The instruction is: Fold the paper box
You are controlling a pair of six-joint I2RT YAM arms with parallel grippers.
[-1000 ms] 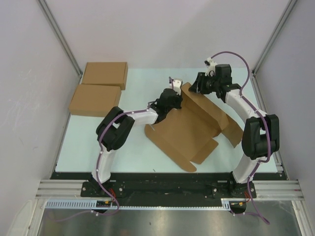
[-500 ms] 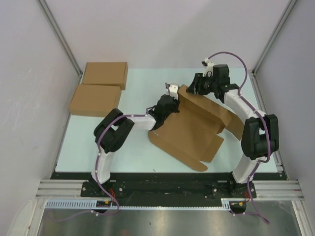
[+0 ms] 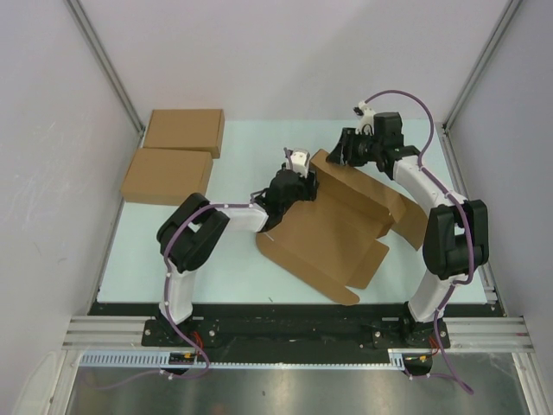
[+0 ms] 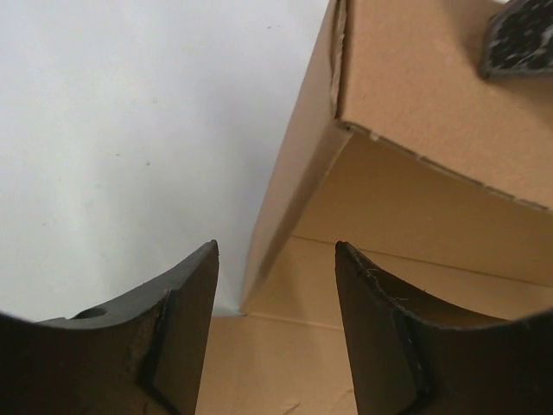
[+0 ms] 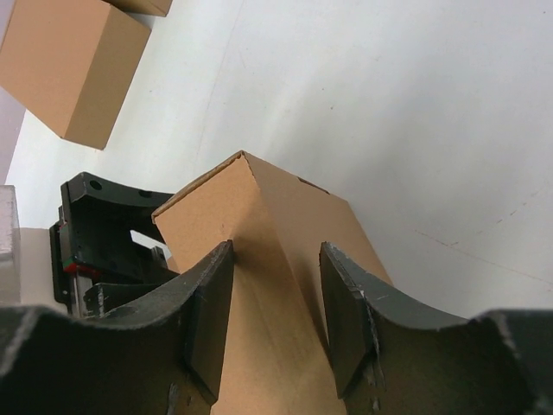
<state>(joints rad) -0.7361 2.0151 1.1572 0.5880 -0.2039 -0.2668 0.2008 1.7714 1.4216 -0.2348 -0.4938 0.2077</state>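
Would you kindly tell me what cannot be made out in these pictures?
- Right wrist view: whether the right gripper clamps the raised corner of the brown cardboard box sheet; its fingers hide the contact.
- Top view: fingertips of the left gripper, under its own wrist.
- Left wrist view: a dark textured piece, cut off by the corner.

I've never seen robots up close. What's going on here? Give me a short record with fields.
Job: folding the paper box, a flat brown sheet with one far wall raised
Right hand: part open around that raised wall's corner
Left hand: open, facing the wall, holding nothing
Also there: two made-up boxes, far left of the table
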